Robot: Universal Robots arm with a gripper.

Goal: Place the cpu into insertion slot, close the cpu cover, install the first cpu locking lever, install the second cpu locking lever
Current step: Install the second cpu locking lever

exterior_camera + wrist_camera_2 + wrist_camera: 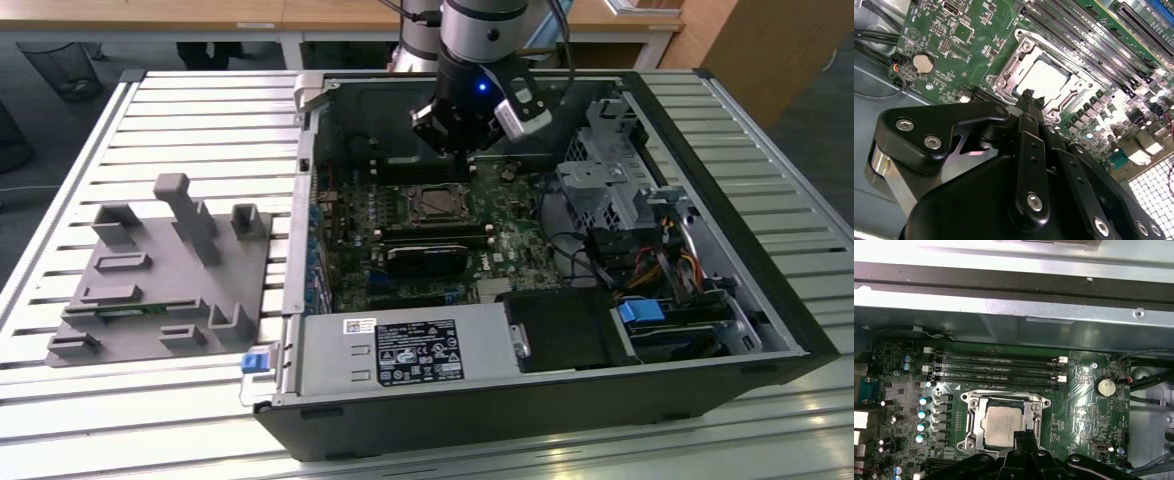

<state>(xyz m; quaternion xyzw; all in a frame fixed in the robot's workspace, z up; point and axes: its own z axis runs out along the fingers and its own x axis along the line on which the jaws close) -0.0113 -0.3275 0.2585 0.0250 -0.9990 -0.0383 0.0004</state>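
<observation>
Cpu (1002, 426), silvery-beige square seated under cpu cover (1004, 402), gripper (1023, 436) fingertips together, empty, just above.

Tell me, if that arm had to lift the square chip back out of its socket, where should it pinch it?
Probably by two opposite edges, coming straight down from above. The cpu lies flat in the insertion slot with the cpu cover framing it, so only its face shows through the window. The cover would likely have to open first. The tool hovers just beside it.
</observation>
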